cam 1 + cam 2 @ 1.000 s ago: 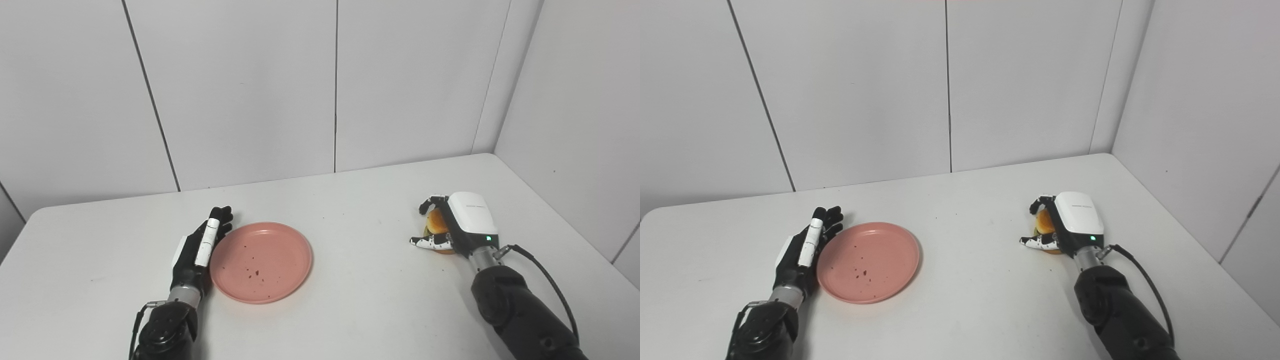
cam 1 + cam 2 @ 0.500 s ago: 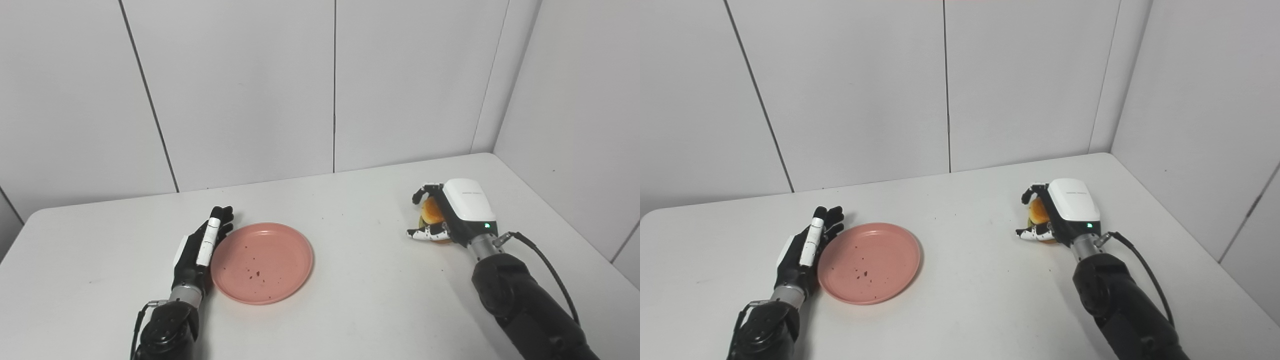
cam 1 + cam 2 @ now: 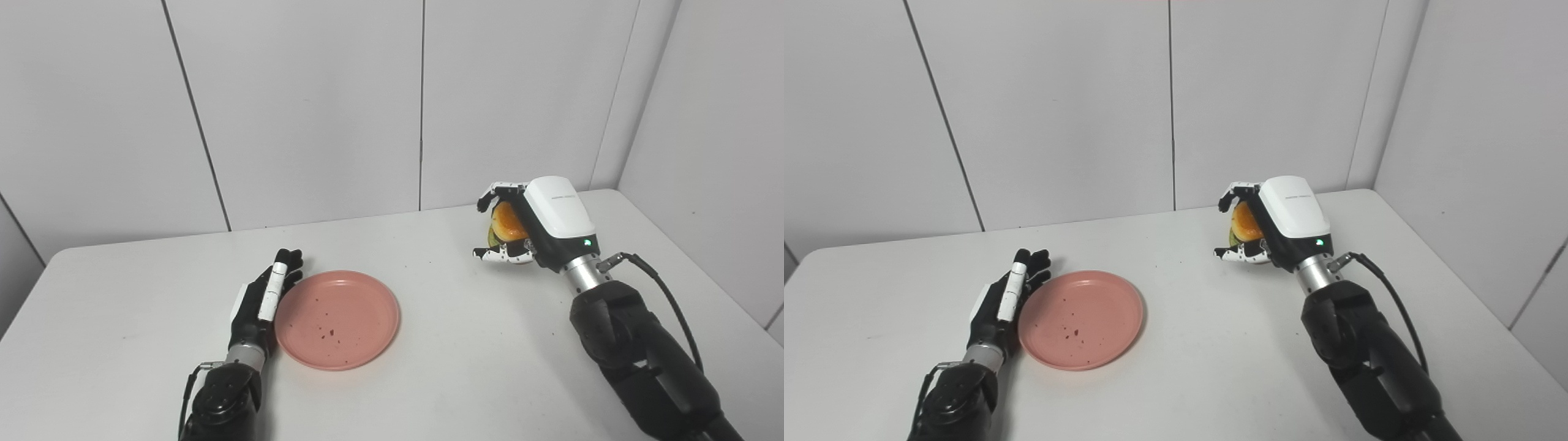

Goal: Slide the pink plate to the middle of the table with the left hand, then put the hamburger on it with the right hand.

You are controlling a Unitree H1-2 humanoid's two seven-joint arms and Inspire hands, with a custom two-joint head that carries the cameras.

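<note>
1. The white worktop (image 3: 465,343) carries 1 pink plate (image 3: 337,319), left of centre, with dark crumbs scattered on its surface. Grey wall panels stand behind and to the right. Open worktop lies between plate and hamburger; nothing stands in the way.
2. There is 1 hamburger (image 3: 507,224), held above the worktop at the right rear, well apart from the plate. The right hand (image 3: 539,223) has its fingers (image 3: 497,188) curled over the bun and its thumb beneath.
3. The left hand (image 3: 264,297) lies edge-on against the plate's left rim, fingers straight and together, holding nothing.
4. The hand's white back hides much of the hamburger; only orange bun and a green edge show.
</note>
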